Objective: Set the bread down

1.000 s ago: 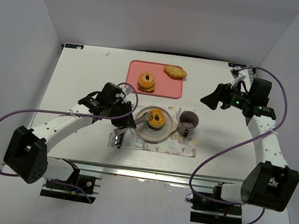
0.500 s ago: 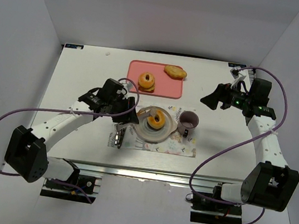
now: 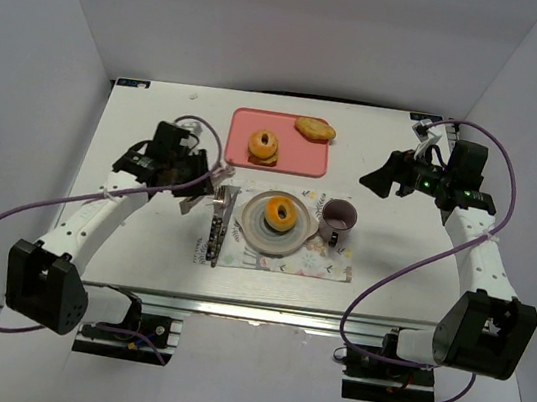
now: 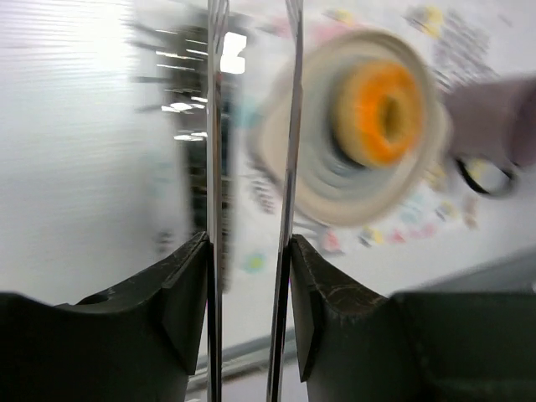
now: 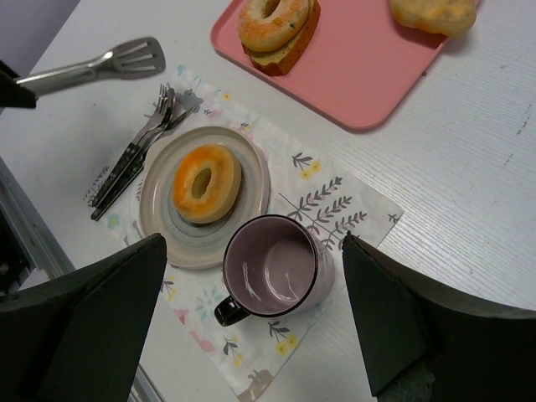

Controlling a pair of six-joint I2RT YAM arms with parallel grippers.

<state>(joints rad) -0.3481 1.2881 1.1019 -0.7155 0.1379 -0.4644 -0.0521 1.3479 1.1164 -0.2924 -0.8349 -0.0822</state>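
The bread (image 3: 280,214), a golden-orange ring, lies flat on the round grey plate (image 3: 249,227). It also shows in the left wrist view (image 4: 381,113) and the right wrist view (image 5: 206,182). My left gripper (image 3: 183,180) is to the left of the plate, shut on metal tongs (image 3: 198,196). The tongs' two blades (image 4: 216,126) run forward between the jaws with nothing between them. My right gripper (image 3: 378,180) is wide open and empty, high above the purple mug (image 5: 276,264).
A pink tray (image 3: 305,156) at the back holds a thicker layered ring bread (image 3: 264,146) and an oval bun (image 3: 315,128). Plate and mug (image 3: 337,214) stand on a flowered placemat (image 3: 325,262). Cutlery (image 3: 217,229) lies at the mat's left edge.
My left gripper has drawn back from the plate to the left with the tongs. The bread, earlier between the tongs, now lies free on the plate. The right arm has not moved.
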